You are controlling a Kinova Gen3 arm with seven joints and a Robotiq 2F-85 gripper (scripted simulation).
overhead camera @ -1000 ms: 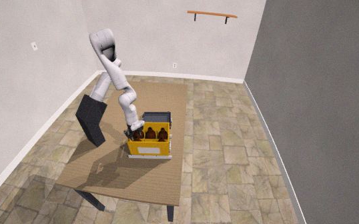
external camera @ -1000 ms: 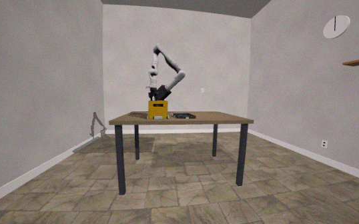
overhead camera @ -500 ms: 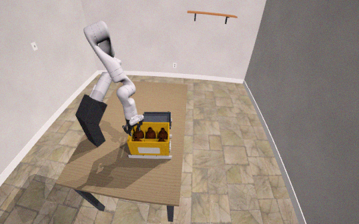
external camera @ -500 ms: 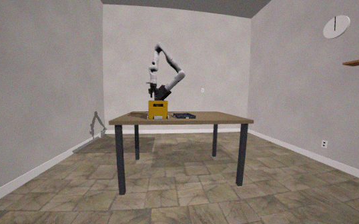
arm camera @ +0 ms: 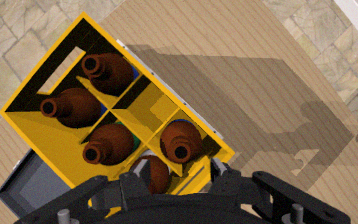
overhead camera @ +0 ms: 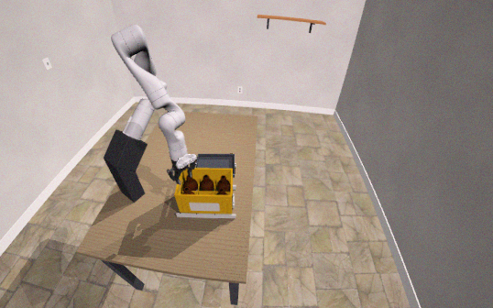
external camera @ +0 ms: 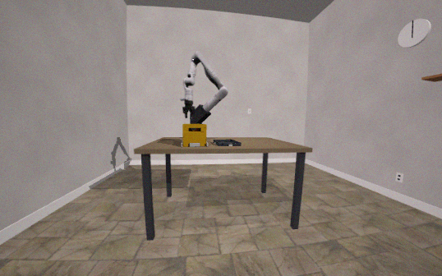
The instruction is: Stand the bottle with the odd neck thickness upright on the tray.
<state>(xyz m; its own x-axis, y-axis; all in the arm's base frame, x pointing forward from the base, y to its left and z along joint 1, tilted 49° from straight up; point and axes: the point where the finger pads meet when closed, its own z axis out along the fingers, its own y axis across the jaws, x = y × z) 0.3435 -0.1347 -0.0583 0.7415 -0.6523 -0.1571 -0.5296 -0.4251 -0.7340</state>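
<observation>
The yellow crate [overhead camera: 204, 192] stands on the table and holds several brown bottles, all upright in its cells. In the wrist view the crate [arm camera: 115, 115] shows bottles at the far side [arm camera: 107, 72], at the left [arm camera: 70, 106], in the middle [arm camera: 107, 145] and at the right [arm camera: 181, 142]. One more bottle [arm camera: 152, 172] is partly hidden under my fingers. My gripper [arm camera: 180, 168] hovers above the crate's near corner, open and holding nothing. It also shows in the top view [overhead camera: 181, 174] and the exterior view [external camera: 186, 110]. The dark grey tray [overhead camera: 215, 161] lies right behind the crate.
The tray also shows in the wrist view [arm camera: 30, 185] at the lower left and in the exterior view [external camera: 227, 143] beside the crate [external camera: 194, 135]. My arm's dark base block [overhead camera: 125, 162] stands at the table's left edge. Yellow dividers separate the crate's cells.
</observation>
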